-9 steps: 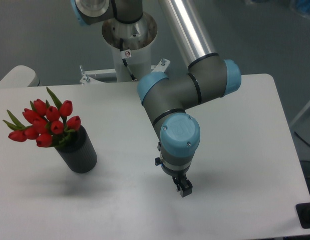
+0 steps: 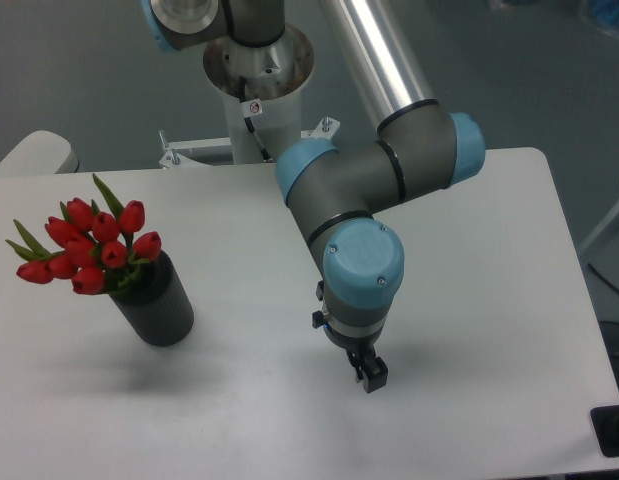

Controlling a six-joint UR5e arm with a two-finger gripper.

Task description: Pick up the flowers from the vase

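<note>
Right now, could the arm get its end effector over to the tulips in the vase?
Probably yes. Only bare table lies between the end effector and the flowers, which stand above the vase rim, exposed from above.

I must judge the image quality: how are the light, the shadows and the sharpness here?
Fixed camera view: soft, even light; faint shadows on the table beside the vase and under the gripper; a bright streak on the metal arm tube; flowers slightly soft.
</note>
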